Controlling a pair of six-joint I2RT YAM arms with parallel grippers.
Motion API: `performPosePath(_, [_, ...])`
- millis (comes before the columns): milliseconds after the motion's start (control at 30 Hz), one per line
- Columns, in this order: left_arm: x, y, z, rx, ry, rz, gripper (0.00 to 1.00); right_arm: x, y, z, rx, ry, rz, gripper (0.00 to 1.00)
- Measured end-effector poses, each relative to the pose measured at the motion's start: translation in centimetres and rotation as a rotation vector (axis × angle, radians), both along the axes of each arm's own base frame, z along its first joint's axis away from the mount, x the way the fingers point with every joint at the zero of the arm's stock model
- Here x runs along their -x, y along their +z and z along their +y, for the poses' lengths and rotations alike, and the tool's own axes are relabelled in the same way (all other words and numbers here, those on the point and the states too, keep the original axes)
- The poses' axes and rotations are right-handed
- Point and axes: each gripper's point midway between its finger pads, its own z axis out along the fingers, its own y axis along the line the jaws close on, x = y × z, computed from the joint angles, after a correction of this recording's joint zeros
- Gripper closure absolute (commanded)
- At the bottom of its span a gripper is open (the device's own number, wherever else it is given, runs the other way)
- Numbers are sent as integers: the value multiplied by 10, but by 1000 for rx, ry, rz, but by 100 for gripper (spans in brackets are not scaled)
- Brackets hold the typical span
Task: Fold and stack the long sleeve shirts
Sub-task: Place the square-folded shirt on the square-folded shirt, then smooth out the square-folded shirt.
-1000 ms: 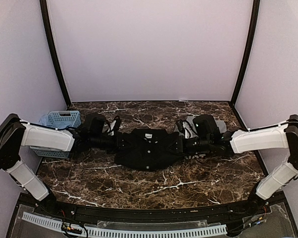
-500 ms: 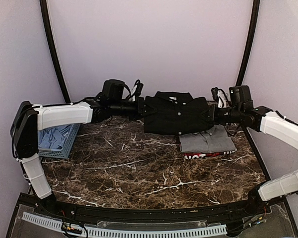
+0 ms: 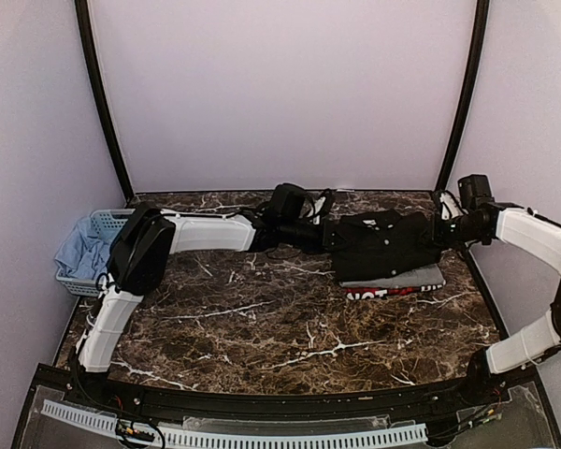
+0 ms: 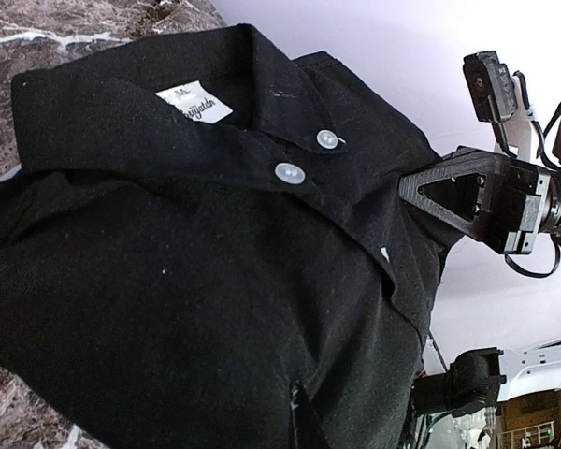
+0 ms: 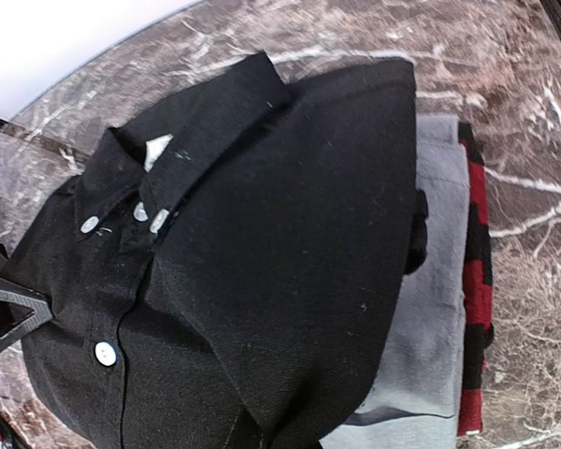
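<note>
The step in hand is judged to be stacking: the folded garment is being placed on the pile. The near part of the table carries no garment. Farther in, on the right side, the red-edged shirt lies lowest, with only its near margin and white lettering showing. The grey shirt lies folded on top of it. The black shirt is spread over the grey shirt, folded, collar toward the far side and pale buttons facing up. It covers most of the pile and leaves the near and right margins exposed. The frames do not show whether its full weight rests on the pile. The left gripper is at the garment's left edge and the right gripper at its right edge. Each has its fingers brought together and clamped on the cloth, so the shirt spans the gap between them. The fingertips themselves are buried in fabric. The next move calls for lowering until the cloth lies slack on the grey shirt, with the edges squared to the pile. Both jaws must then part, and each arm must withdraw sideways without dragging the fold. Snagging on the collar is the likely fault. Far left, well apart, the basket holds a blue cloth.
</note>
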Motion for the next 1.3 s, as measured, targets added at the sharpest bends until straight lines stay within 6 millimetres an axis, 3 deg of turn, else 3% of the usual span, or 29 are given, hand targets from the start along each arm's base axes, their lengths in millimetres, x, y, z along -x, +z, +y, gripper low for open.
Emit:
performPosePath(100, [0,-17,-7,-13,-10,4,100,5,-21,-9,20,-9,49,99])
performPosePath(233, [3,-36,-12,-30,-22,12,98,8,-47,-18,55,-37,122,84])
performPosePath(333, [3,-47,-10,-49,-19,26,90,7,-55,-41,124,-119,143,70])
performPosePath(500, [1,-58,-5,-91,-7,36,66,9,-60,-72,236,-235,164,47])
performPosePath(600, [-2,-60,-2,-121,8,24,48,13,-56,-83,283,-283,164,44])
performPosePath(700, [-6,-61,0,-141,17,9,40,16,-40,-86,293,-301,127,43])
performPosePath(833, [-7,-61,8,-169,29,-11,32,15,3,-70,249,-267,-11,44])
performPosePath(933, [0,-51,22,-190,42,-24,27,15,28,-32,189,-168,-106,48])
performPosePath(1000, [5,-37,31,-193,53,-45,26,16,32,-11,159,-109,-123,51])
performPosePath(1100, [12,-8,48,-190,82,-91,25,19,19,16,123,-37,-108,54])
performPosePath(1300, [27,40,102,-220,196,-223,23,34,-44,21,143,-19,53,53])
